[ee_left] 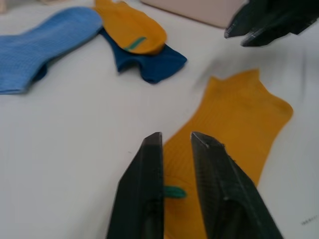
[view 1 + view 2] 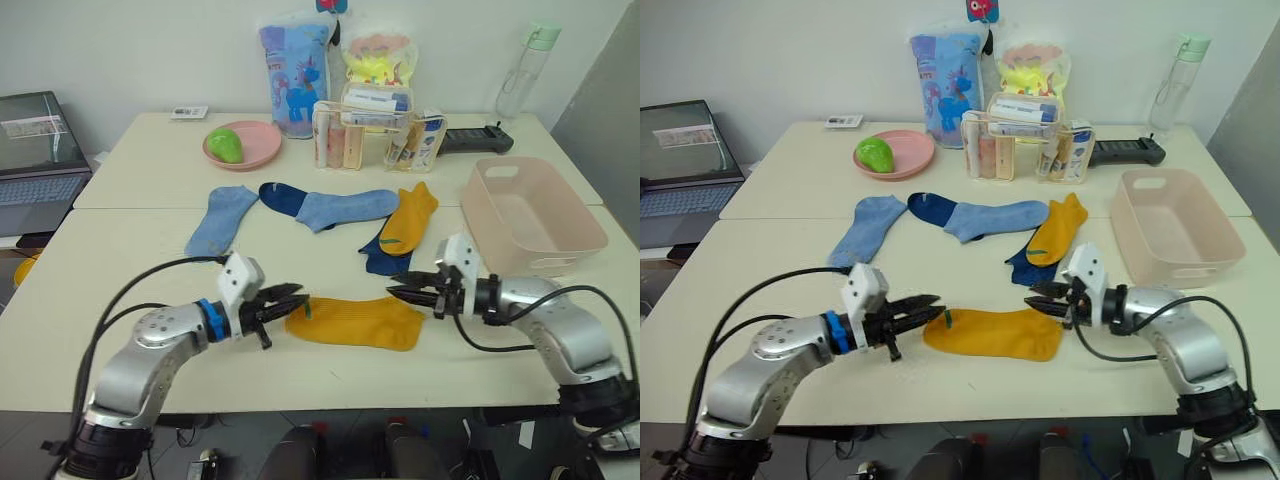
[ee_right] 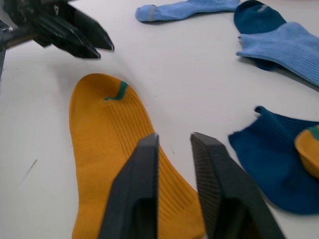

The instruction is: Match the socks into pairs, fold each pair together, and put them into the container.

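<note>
A mustard-yellow sock lies flat near the table's front edge. My left gripper hovers at its green-tabbed end, fingers a little open with nothing between them. My right gripper is at the sock's other end, also slightly open and empty. Behind it, a second mustard sock lies over a navy sock. A light blue sock overlaps another navy sock, and a further light blue sock lies to the left. The pale pink container stands at the right, nothing inside.
At the back stand a pink plate with a green fruit, a clear organiser of toiletries, two snack bags, a black device and a water bottle. A laptop sits off to the left.
</note>
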